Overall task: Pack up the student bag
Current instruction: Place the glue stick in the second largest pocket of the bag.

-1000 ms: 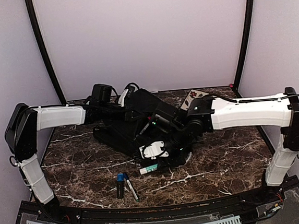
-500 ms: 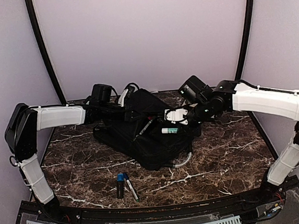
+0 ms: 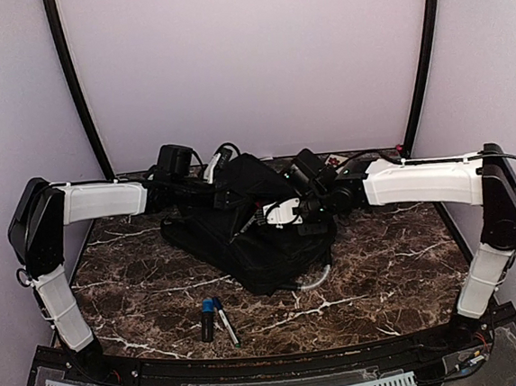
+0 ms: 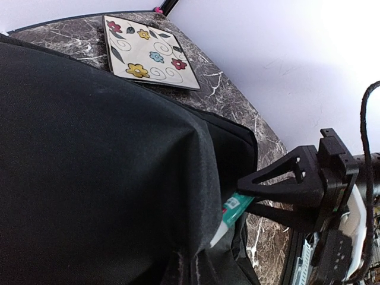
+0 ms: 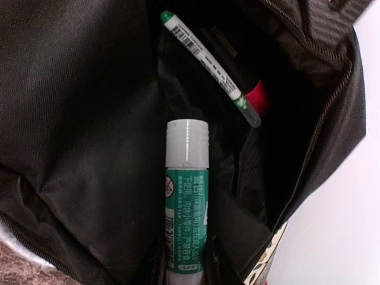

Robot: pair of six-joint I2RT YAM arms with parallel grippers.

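The student bag (image 3: 245,253) lies as a black heap in the middle of the marble table. My left gripper (image 3: 226,194) is at its raised top edge, shut on the fabric; black cloth (image 4: 101,166) fills much of the left wrist view. My right gripper (image 3: 276,216) reaches in from the right, shut on a green-and-white glue stick (image 5: 186,202). The stick's capped end pokes into the bag's open mouth (image 4: 236,211). Inside the bag lie a green-capped pen (image 5: 208,62) and a red item (image 5: 259,98).
A flowered square card (image 4: 148,53) lies on the table behind the bag, near the back right corner (image 3: 335,161). A short blue-capped marker (image 3: 208,319) and a thin pen (image 3: 225,326) lie in front of the bag. A pale strap (image 3: 316,280) curls out at its right.
My right gripper lifted the glue stick from the table in front of the bag, swung it up to the right, then moved left into the bag's opening. The left arm stayed still.
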